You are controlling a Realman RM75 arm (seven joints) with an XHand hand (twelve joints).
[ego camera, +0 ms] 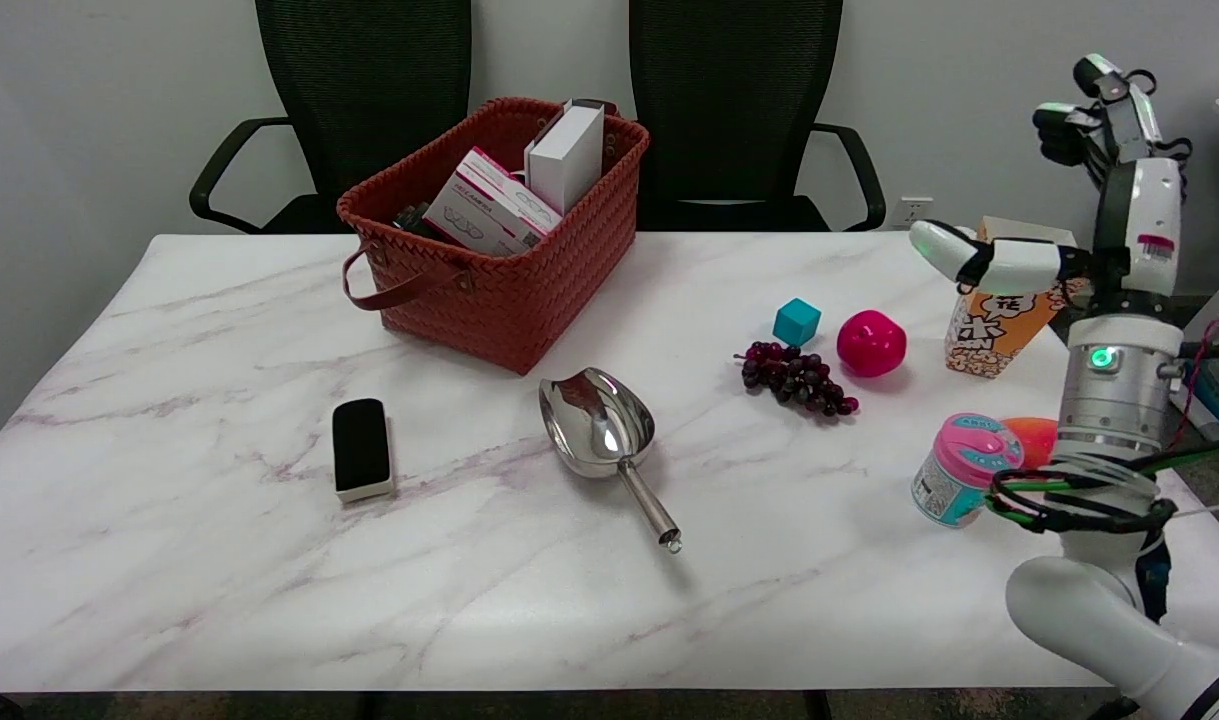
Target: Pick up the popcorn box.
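The marble-look bench point(269, 560) is taking up most of the shot. A red woven basket point(509, 290) is sitting toward its back with a pink-and-white box point(489, 212) and a white box point(566, 155) leaning inside it; the print on them is too small to read.

The right hand point(1099, 190) is hovering up in the air at the far right with fingers spread wide, holding nothing.

The popcorn box point(999, 325) is standing upright at the bench's right back edge, partly behind the thumb, showing a big dark character on its side.

A steel scoop point(604, 430) is lying mid-bench, and a black-and-white eraser point(361, 448) is sitting to its left.

Then a bunch of grapes point(797, 378), a pink-lidded tub point(964, 468), a magenta ball point(871, 343) and a teal cube point(796, 322).
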